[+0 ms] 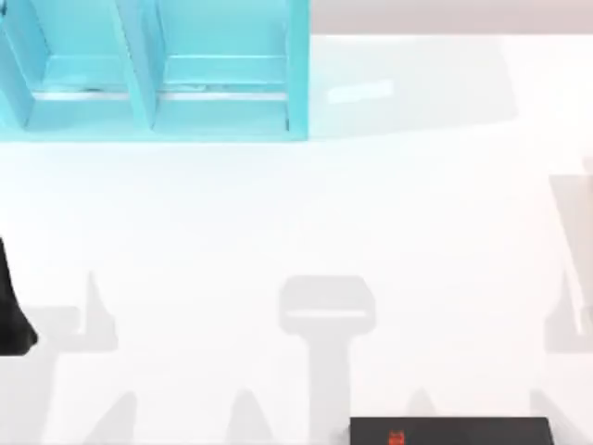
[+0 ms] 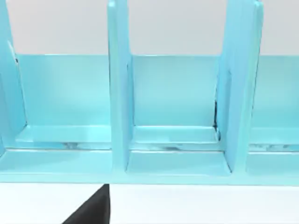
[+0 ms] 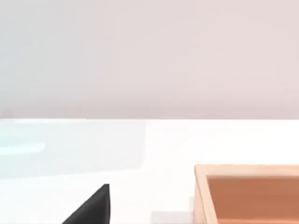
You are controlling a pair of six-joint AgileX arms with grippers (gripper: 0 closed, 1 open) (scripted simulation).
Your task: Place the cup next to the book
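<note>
The book (image 1: 450, 432) is a flat black slab with a small red-orange mark, lying at the table's front edge, right of centre and partly cut off. The cup is out of view. My left arm (image 1: 11, 311) is a black shape at the table's far left edge, well away from the book. A black part of my left gripper (image 2: 93, 210) faces the turquoise shelf unit. A black part of my right gripper (image 3: 93, 210) hangs over the white table near a wooden box.
A large turquoise shelf unit (image 1: 153, 69) with upright dividers stands at the back left, and its compartments (image 2: 175, 93) face the left wrist camera. An open light wooden box (image 3: 247, 193) sits close to my right gripper. Grey arm shadows fall across the white table (image 1: 306, 213).
</note>
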